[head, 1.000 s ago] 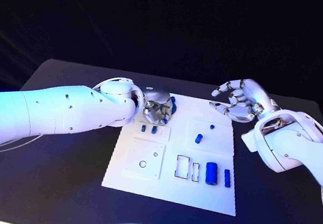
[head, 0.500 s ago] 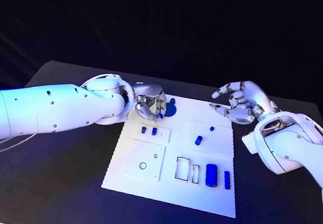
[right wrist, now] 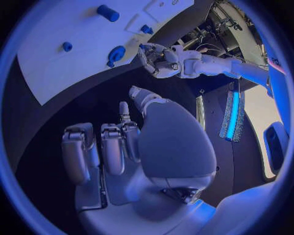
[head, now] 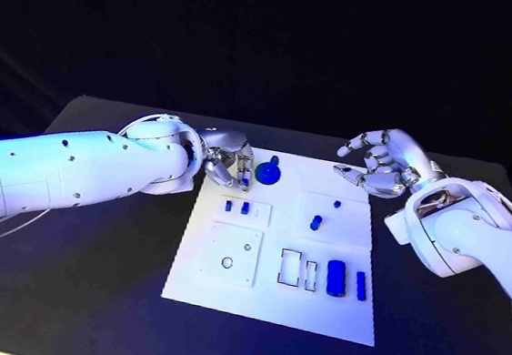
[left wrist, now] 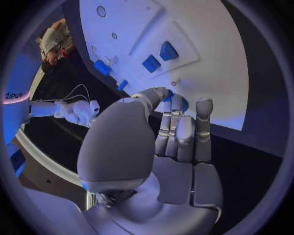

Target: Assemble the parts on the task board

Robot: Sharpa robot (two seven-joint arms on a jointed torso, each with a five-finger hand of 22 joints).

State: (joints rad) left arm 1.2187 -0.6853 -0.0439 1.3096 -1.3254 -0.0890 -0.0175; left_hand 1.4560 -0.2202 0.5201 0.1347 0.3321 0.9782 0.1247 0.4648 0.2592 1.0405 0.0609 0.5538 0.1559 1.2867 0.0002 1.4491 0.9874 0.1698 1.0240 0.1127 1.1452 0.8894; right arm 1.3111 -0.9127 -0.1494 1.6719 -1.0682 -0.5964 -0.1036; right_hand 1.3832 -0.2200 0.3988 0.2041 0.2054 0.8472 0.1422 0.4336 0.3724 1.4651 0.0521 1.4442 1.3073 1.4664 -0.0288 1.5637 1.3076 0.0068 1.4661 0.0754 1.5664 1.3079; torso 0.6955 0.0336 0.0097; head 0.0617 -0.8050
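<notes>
The white task board (head: pixel 274 305) lies mid-table. My left hand (head: pixel 225 161) hovers at the board's far left corner and pinches a small blue part (left wrist: pixel 173 99) between thumb and fingers. Just right of that hand a round blue piece (head: pixel 268 174) lies on the board. Two small blue pieces (head: pixel 236 206) stand in a raised plate below it. A blue peg (head: pixel 315 222) and a tiny blue piece (head: pixel 337 202) stand further right. My right hand (head: pixel 385 162) hangs above the board's far right corner, fingers loosely curled and holding nothing.
A blue cylinder (head: pixel 334 276) and a thin blue bar (head: pixel 359 283) lie at the board's right side beside two outlined slots (head: pixel 295 268). A raised white plate with small holes (head: pixel 230 254) sits at the near left. Black table surrounds the board.
My left hand has drawn back to the left from over the board's far corner with the small blue part, uncovering the round blue piece. The right hand has barely moved.
</notes>
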